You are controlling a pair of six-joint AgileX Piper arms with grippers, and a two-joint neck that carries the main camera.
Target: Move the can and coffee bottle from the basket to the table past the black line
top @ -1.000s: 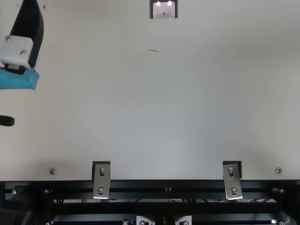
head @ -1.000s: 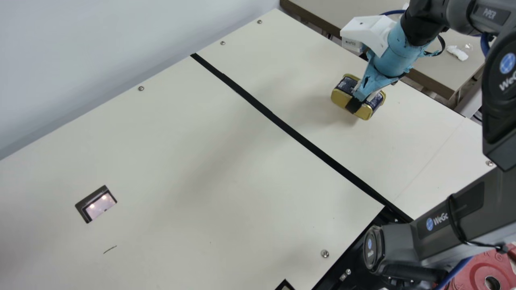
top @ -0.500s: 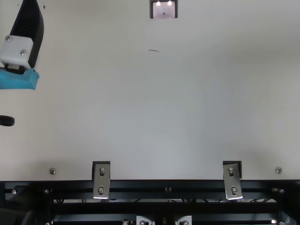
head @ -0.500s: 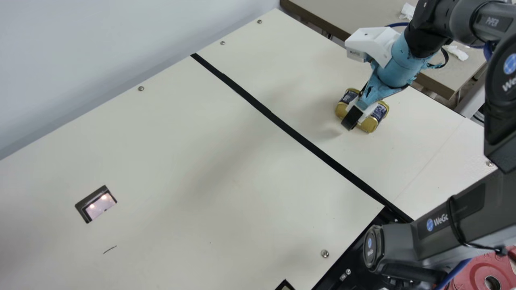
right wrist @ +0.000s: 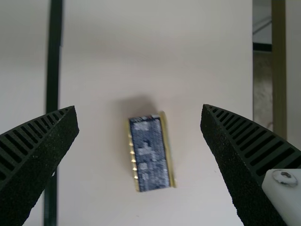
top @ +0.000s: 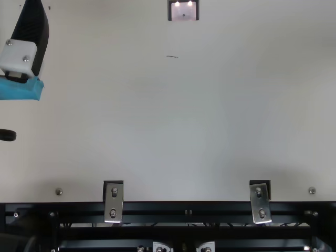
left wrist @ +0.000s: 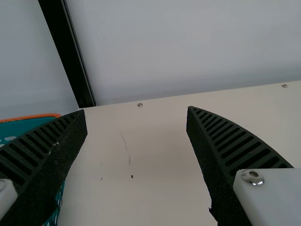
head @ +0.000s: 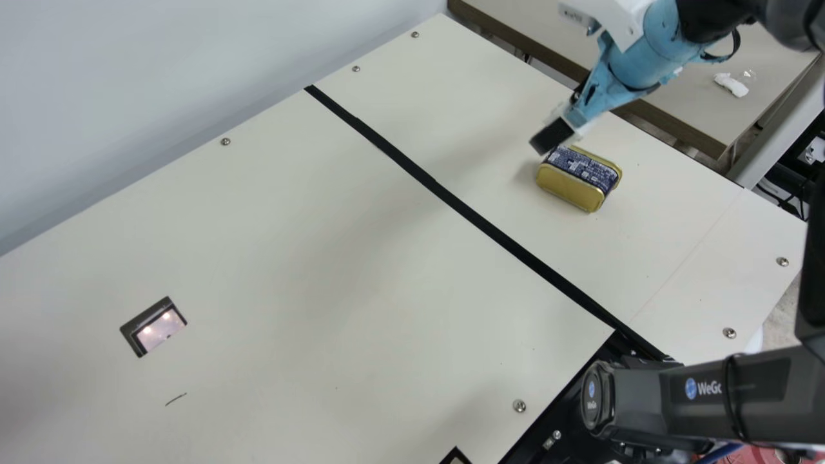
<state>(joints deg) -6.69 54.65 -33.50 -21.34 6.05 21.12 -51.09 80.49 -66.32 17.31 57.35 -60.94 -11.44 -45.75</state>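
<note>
My right gripper (head: 553,134) hangs wide open above the can (head: 570,187), one finger masking a corner of it in the main view. The can lies between the black line (head: 451,200) and the worktop's (head: 322,270) right edge. The top view cuts off my left gripper (top: 32,39), also spread; its finger partly hides the cropped teal basket (left wrist: 28,118).

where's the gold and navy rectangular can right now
In the main view, the gold and navy rectangular can lies on the cream table, right of the black line, just below the right gripper.
</note>
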